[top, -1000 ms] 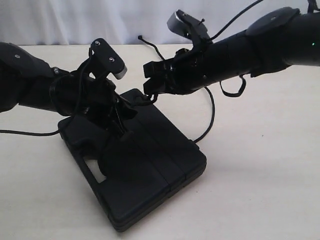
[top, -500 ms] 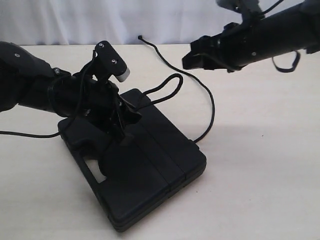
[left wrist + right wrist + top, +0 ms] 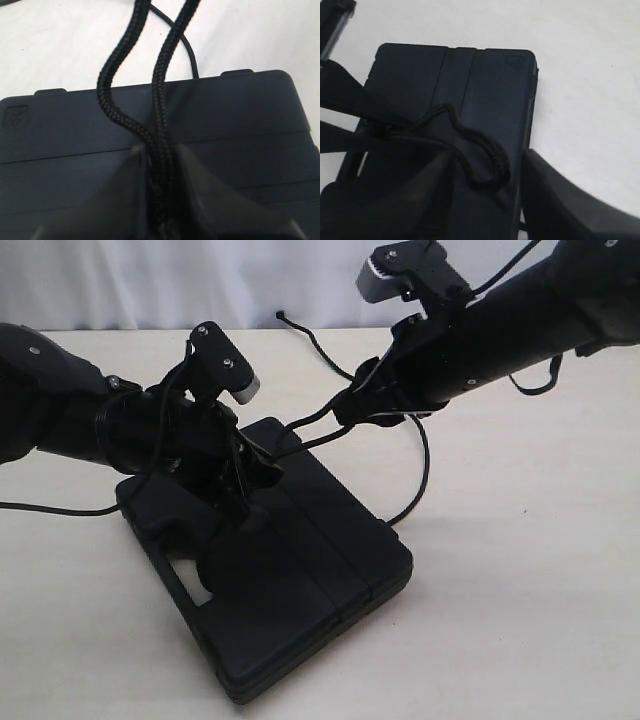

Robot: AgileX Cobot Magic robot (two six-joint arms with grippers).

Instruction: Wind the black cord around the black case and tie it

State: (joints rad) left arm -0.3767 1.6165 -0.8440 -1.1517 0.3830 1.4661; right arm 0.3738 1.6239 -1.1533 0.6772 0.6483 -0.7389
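The black case lies flat on the table, its handle slot toward the front left. My left gripper is held above its lid, shut on two strands of the black cord that run out between the jaws over the case. Those strands rise as a loop toward my right gripper. In the right wrist view the loop's bend sits between the wide-apart fingers of the right gripper, above the case. A cord strand curves down to the case's right edge.
The cord's free end trails toward the back of the beige table. A white curtain closes off the rear. The left black arm is above the case, and the right one reaches in from the right, its gripper beyond the case's back right edge.
The right arm, lifted off to the upper right half a second ago, has come back down and left onto the top of the standing loop. The left gripper and case have not moved.
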